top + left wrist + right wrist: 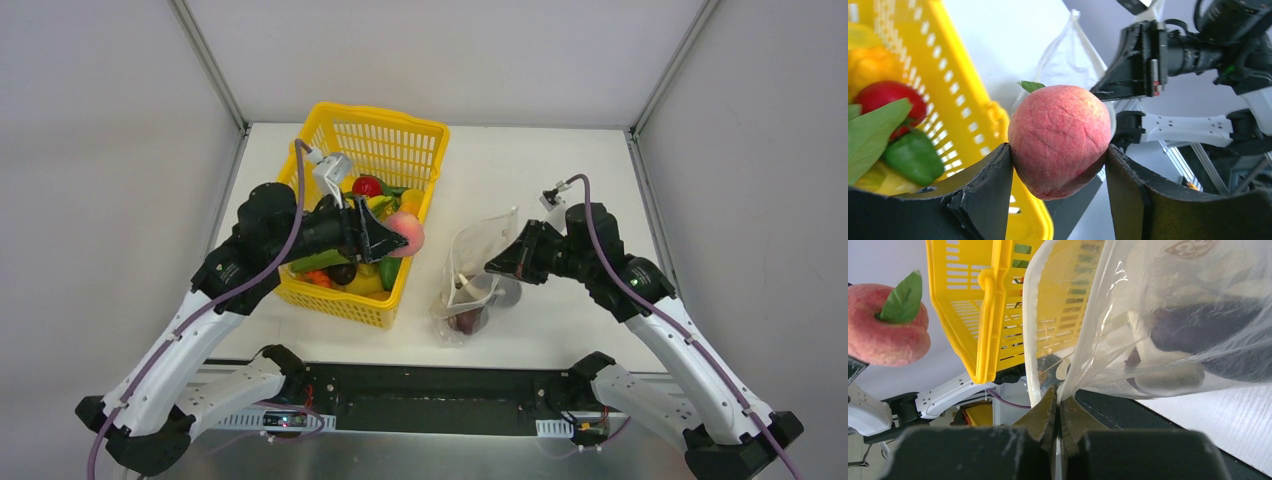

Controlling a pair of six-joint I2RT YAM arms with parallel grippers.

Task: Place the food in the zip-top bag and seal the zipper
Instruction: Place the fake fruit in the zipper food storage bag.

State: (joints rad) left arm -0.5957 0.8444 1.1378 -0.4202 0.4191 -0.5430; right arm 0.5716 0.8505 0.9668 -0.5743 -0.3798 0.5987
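Observation:
My left gripper (pixel 393 236) is shut on a pink-red toy peach (pixel 406 234) with a green leaf, held above the yellow basket's right rim; it fills the left wrist view (pixel 1059 140) and shows in the right wrist view (pixel 885 325). My right gripper (pixel 497 265) is shut on the mouth edge of the zip-top bag (pixel 476 272), holding it up and open (pixel 1158 315). A dark purple piece (pixel 1198 332) lies inside the bag. Its zipper strip (pixel 1031 335) runs along the open mouth. More food (pixel 362 262) lies in the basket.
The yellow mesh basket (pixel 400 140) stands at the left of the white table, holding a red piece (pixel 888 100), a green pepper (pixel 913 157) and others. The bag stands right of the basket, near the table's front edge (pixel 420 358).

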